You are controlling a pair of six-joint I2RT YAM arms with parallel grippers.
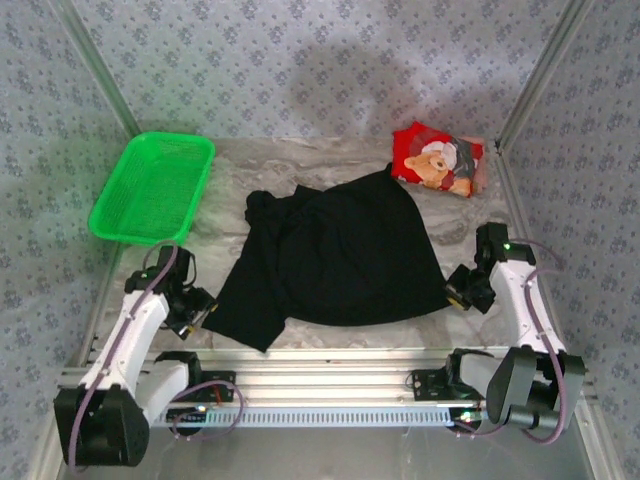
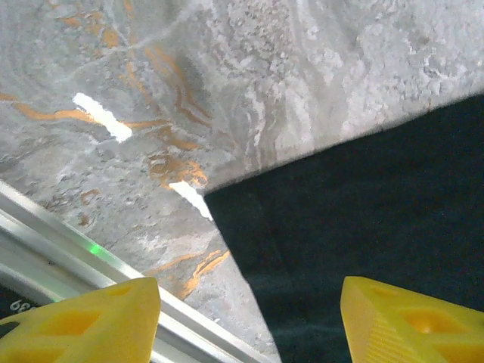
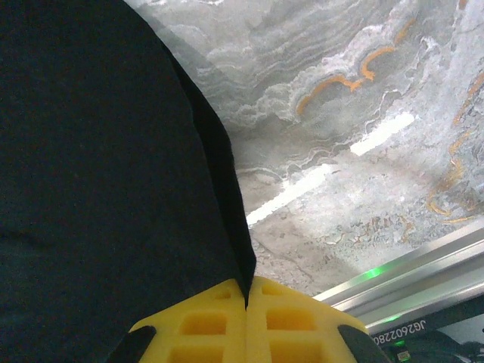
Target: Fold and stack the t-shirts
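Because its yellow jaws are pressed together on the hem, the right tool [image 3: 246,296] grips one corner of the black t-shirt [image 3: 91,166], likely so the cloth can be drawn taut. The left tool [image 2: 248,295] hangs with jaws wide, straddling the opposite corner just beneath it, seemingly lined up to pinch there. Between the two tools the shirt lies spread, partly rumpled, on the tabletop [image 2: 227,91]. Beyond the right tool, well apart, the red t-shirt [image 1: 437,160] sits folded, presumably as the stack's base.
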